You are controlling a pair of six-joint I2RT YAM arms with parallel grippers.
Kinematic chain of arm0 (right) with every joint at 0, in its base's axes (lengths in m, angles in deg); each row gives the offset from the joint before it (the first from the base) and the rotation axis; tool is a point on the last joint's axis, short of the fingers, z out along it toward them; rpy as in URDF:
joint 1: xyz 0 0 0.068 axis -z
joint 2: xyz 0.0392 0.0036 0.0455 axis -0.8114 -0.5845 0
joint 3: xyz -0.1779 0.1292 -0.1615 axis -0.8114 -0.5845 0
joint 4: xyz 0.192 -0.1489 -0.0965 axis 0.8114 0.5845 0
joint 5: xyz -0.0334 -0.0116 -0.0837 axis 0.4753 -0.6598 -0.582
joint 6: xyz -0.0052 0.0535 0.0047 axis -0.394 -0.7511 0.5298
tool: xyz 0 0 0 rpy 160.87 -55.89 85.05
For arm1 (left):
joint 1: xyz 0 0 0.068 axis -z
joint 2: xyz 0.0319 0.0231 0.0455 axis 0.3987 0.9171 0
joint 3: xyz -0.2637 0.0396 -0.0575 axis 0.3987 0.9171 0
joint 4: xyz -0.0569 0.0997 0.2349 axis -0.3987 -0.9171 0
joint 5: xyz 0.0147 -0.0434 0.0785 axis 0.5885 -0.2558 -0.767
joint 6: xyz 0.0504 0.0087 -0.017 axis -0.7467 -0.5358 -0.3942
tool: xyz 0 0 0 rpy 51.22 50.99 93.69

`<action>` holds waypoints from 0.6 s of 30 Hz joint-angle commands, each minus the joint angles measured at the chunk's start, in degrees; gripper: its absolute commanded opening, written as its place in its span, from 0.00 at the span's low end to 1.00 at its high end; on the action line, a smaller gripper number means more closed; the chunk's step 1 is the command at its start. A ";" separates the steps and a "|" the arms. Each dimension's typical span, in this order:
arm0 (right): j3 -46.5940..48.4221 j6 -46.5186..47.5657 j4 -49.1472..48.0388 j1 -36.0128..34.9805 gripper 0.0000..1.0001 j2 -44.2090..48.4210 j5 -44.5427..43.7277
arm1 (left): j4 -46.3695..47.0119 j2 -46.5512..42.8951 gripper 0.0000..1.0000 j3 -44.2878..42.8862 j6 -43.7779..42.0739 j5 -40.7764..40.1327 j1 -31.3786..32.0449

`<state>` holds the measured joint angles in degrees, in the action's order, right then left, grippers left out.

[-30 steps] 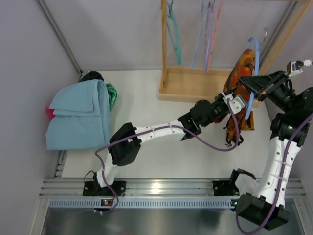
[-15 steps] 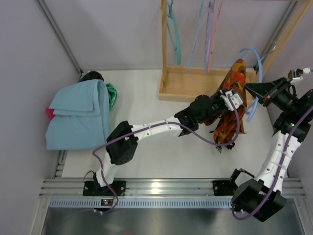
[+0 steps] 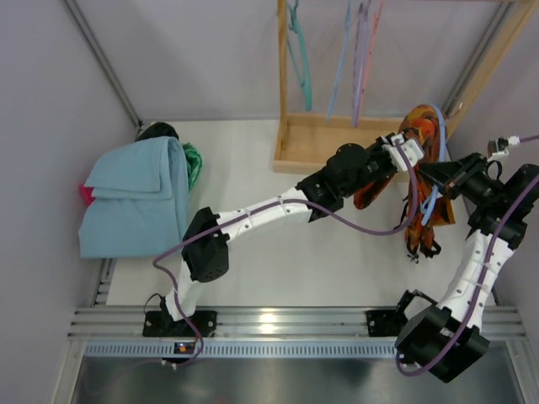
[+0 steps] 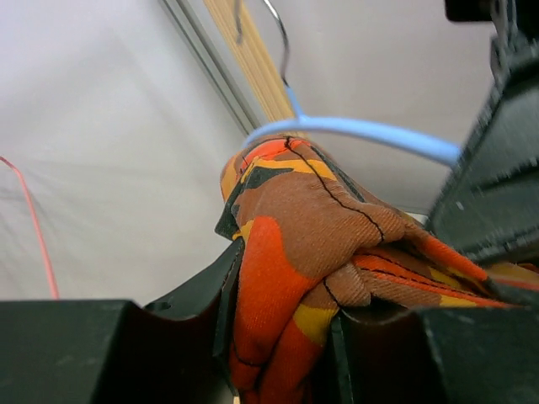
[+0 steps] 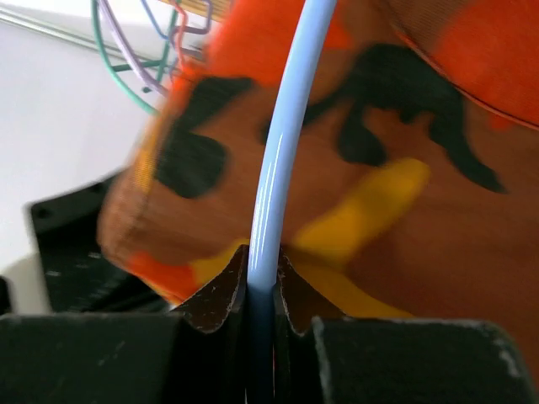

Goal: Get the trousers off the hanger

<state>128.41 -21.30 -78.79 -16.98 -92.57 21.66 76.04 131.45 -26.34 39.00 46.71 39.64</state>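
- Closest to us, the loose end of the trousers [image 3: 424, 236] is dangling toward the table [image 3: 253, 252] on the right side, with a purple cable [image 3: 370, 231] crossing just in front of it.
- Next up, the right gripper [image 5: 262, 282] is clamping the thin bar of the blue hanger [image 5: 286, 143] dead centre between its fingers. The patterned cloth is lying right behind that bar.
- Just past that, the left gripper [image 4: 282, 337] is pinching a fat bunch of the orange and brown fabric. The hanger is arching right over the bunch, and the right gripper is sitting just beside it.
- So we're reading this as mid-strip: one side is holding the trousers and the other is drawing the hanger down out of them.
- From above it's all one tangle, so we're honestly not telling how much cloth is draped over the bar. Probably a fair bit.
- How we're thinking of doing it well:
  - The right side should be drawing the hanger down and out of the trousers.
  - The left should be holding the bunch nearly still while the hanger is coming out. That way that skinny bar is sliding out of the fabric instead of twisting out of the pinch.
  - We're also going slow and watching that the cable isn't snagging the hanging leg.
- Farthest back, the wooden rack [image 3: 282, 84] is standing with spare hangers [image 3: 301, 67] on it, and we're steering the pull away from all that.
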 commanded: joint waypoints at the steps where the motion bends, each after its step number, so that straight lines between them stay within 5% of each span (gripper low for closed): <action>1: -1.78 11.68 4.91 1.85 0.00 -0.17 -2.89 | 17.25 -6.81 0.00 -10.17 0.69 -1.02 -1.00; 18: -8.55 44.56 16.87 12.31 0.00 -17.48 -6.23 | 16.63 -6.46 0.00 -24.42 -0.02 -1.73 -2.31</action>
<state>123.07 11.59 -67.23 -7.10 -105.88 26.03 64.72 133.39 -39.96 38.35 46.27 38.33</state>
